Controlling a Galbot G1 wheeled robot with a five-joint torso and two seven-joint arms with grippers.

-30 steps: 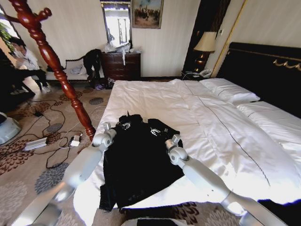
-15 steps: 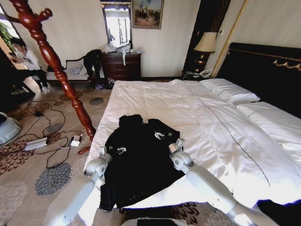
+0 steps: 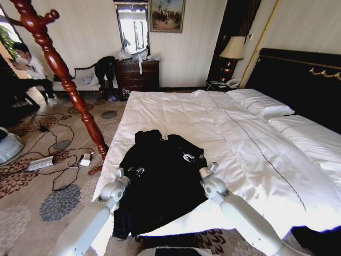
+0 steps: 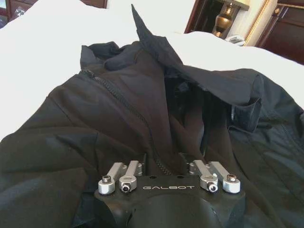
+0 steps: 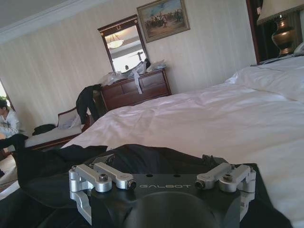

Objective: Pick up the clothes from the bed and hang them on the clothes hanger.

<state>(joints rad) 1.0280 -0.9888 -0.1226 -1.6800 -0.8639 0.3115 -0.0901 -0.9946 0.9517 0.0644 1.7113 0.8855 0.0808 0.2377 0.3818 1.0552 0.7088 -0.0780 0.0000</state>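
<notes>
garment: large black soft matte coat [image 3: 160,178] is spread on wide white-duvet bed [image 3: 250,154], toward the foot | handling: judged limp, light, best pinched at collar/shoulders | left gripper [image 4: 168,183] partly open, empty, coat at 12 o'clock | right gripper [image 5: 161,183] open, empty, above coat's right edge

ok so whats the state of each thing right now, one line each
clothes: lying flat on the bed, not gripped
bed: made, duvet wrinkled
clothes hanger: standing beside the bed, nothing hung on the part in view
left gripper: partly open, over the clothes
right gripper: open, over the clothes' edge
</notes>
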